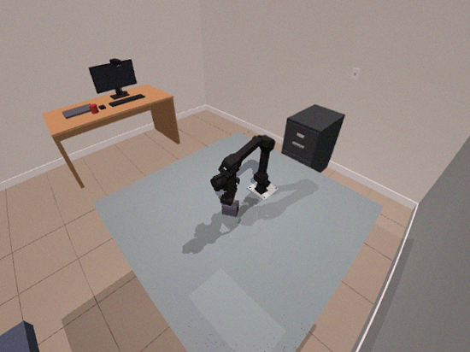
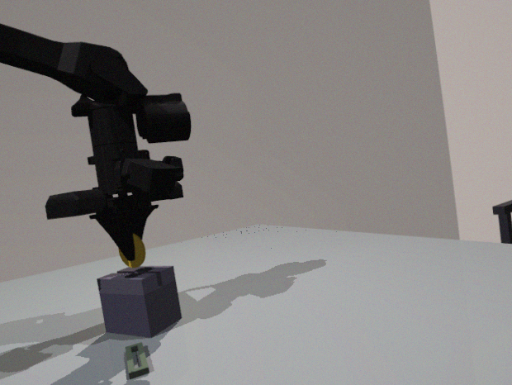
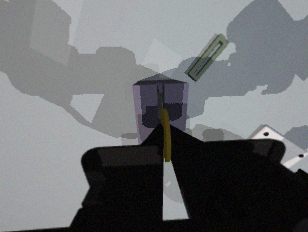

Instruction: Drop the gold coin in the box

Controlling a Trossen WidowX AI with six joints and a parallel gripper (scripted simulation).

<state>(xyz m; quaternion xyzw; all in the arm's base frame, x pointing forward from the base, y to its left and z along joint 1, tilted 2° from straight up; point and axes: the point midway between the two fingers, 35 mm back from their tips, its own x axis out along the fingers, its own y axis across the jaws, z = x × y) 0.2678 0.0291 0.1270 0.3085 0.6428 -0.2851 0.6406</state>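
My gripper (image 2: 130, 257) is shut on the gold coin (image 2: 139, 250) (image 3: 167, 142). It holds the coin upright on edge, just above the lid of the grey box (image 2: 125, 310) (image 1: 230, 209) (image 3: 182, 102). In the wrist view the coin is seen nearly edge-on, close to the line of the slot (image 3: 160, 96) and a little to its right; the fingers hide the near part of the lid. Whether the coin's lower edge touches the lid, I cannot tell. The green holder (image 2: 136, 360) (image 3: 208, 57) is empty and lies on the mat beside the box.
The arm's white base plate (image 1: 270, 190) (image 3: 265, 135) stands on the pale blue mat (image 1: 287, 256), behind the box in the top view. A desk (image 1: 160, 93) with a monitor and a dark filing cabinet (image 1: 301, 141) stand off the mat.
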